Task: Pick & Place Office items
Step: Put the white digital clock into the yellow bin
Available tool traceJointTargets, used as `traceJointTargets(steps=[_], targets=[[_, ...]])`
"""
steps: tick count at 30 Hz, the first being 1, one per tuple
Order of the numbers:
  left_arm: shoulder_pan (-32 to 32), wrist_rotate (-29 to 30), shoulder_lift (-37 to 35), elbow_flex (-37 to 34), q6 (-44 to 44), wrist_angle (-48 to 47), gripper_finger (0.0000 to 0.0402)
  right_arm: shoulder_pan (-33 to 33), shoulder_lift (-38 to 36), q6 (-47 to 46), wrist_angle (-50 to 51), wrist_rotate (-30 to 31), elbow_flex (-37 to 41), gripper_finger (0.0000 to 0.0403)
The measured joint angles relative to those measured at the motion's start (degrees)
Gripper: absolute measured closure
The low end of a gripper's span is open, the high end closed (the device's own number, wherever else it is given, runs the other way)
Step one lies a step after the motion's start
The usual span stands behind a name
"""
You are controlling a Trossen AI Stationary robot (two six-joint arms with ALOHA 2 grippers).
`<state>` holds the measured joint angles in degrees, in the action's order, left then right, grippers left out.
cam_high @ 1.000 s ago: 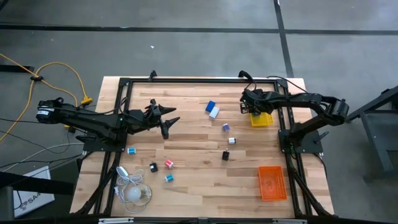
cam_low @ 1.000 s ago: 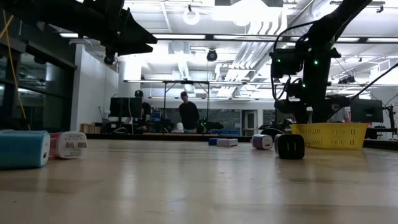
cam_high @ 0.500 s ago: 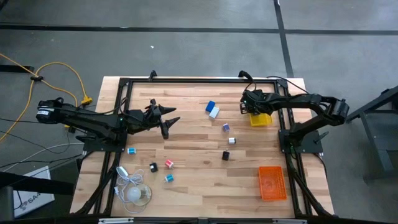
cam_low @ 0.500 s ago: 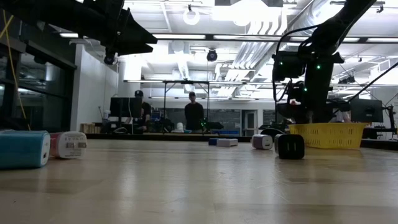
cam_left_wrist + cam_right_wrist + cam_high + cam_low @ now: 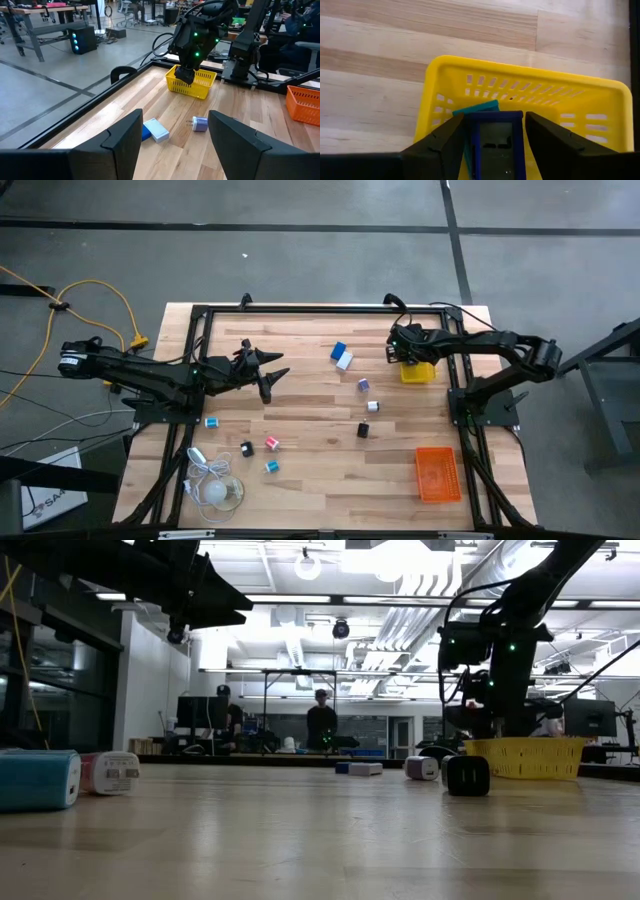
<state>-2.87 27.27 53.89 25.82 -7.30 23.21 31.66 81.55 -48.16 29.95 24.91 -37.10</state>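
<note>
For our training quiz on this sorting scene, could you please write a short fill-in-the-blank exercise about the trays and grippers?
1. The right gripper hangs over the ____ tray.
2. Between its fingers shows a ____ item edged in dark colour.
3. The orange tray lies on the robot's ____ side of the table.
4. The left gripper holds ____.

Missing words: yellow; blue; right; nothing

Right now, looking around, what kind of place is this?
Probably a robotics lab or workshop. A wooden table with two robot arms stands on a concrete floor, monitors sit on desks behind it, and a person stands under exposed ceiling ducts.
</note>
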Motion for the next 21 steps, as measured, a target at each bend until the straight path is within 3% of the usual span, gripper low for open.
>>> traceJointTargets(steps=[12, 21], targets=[[0.0, 0.0, 0.0, 0.0, 0.0, 0.0, 0.0183, 0.0, -2.5, 0.4, 1.1, 0.4, 0.0, 0.0209], [0.0, 0.0, 0.0, 0.0, 0.0, 0.0, 0.0183, 0.0, -8.9, 0.7, 4.0, 0.8, 0.0, 0.0209]])
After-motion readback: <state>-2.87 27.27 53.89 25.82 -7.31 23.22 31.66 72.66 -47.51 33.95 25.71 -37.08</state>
